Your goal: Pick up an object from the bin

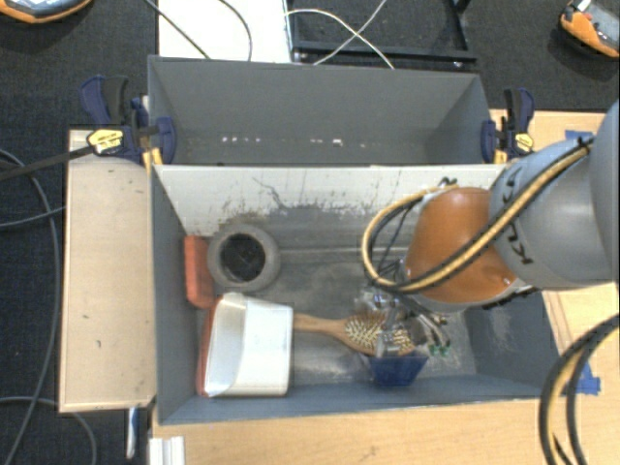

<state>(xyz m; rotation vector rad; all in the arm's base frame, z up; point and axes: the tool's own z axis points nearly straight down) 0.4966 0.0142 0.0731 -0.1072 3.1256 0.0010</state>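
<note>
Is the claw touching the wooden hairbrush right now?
Cannot tell. In the camera view the claw sits directly over the bristle head of the hairbrush near the front wall of the bin, overlapping it, so neither contact nor a gap shows.

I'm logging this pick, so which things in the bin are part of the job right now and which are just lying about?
In the job: the gripper, down over the bristle end of the wooden brush, with a blue thing just in front.
Lying about: white tub, grey roll, orange block, all at the left.
</note>
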